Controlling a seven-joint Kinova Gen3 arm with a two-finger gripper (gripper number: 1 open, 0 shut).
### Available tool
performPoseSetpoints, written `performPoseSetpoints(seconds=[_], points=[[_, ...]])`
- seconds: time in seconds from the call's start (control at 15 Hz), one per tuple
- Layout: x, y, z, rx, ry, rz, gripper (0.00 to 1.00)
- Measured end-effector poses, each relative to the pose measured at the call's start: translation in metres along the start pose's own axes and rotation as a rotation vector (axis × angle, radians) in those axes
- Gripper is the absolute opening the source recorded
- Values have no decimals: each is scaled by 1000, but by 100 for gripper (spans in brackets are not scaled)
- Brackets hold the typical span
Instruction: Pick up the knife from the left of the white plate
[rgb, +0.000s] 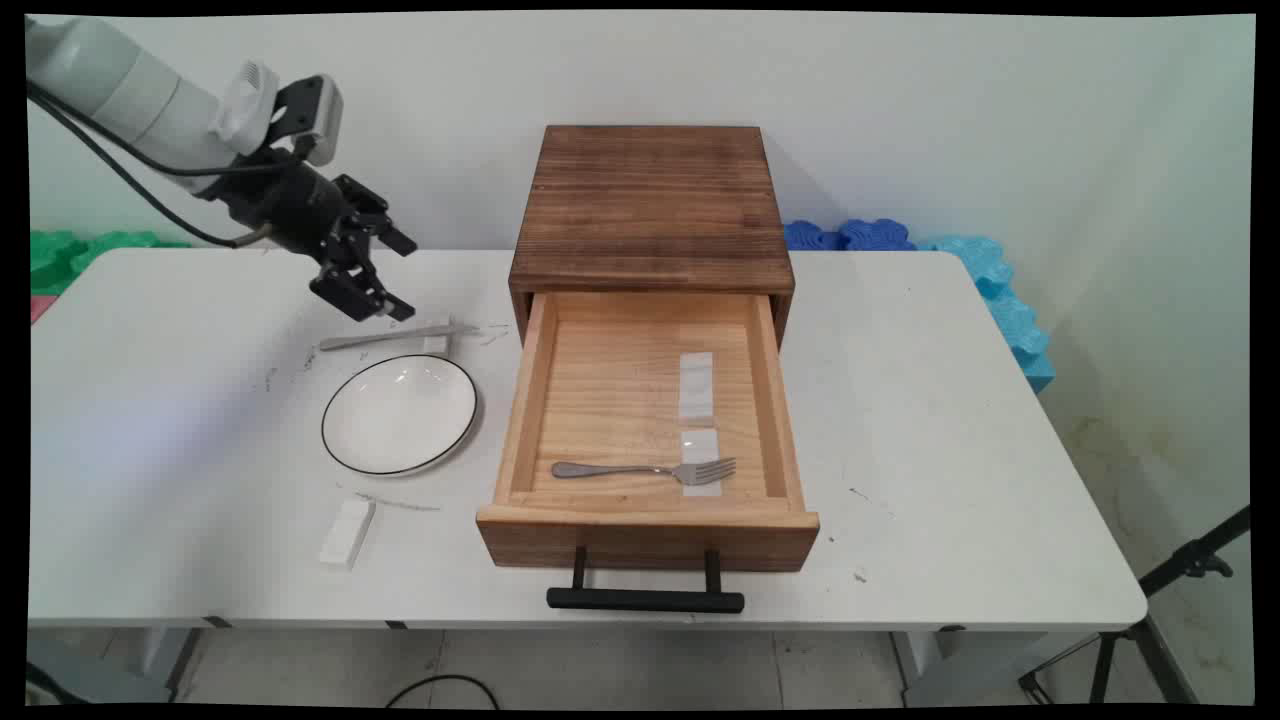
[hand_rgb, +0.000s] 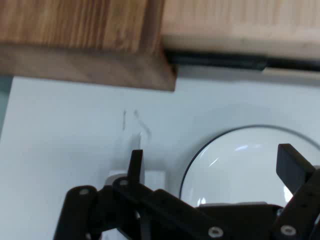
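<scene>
Jaws (rgb: 378, 275) spread wide, nothing between them; they hang well above the worktop (rgb: 950, 400), over a knife (rgb: 395, 337) whose far end rests on a small white block (rgb: 436, 343); hand view shows one finger (hand_rgb: 135, 165) by that block and the other finger (hand_rgb: 294, 167) over the plate (rgb: 400, 413). Plate empty, just nearer than the knife; a second white block (rgb: 347, 532) lies nearer still, apart from the plate. To the right, a wooden box (rgb: 650, 205) with its drawer (rgb: 648, 535) pulled fully out; a fork (rgb: 645, 469) lies inside, near the front. Knife not gripped, not lifted. Arm enters from the upper left, wrist angled down and right, cables trailing.
</scene>
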Motion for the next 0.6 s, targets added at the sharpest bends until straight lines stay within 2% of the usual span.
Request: performPoseSetpoints(seconds=[0.6], points=[[-45,-40,10,51,-83,-27,100]])
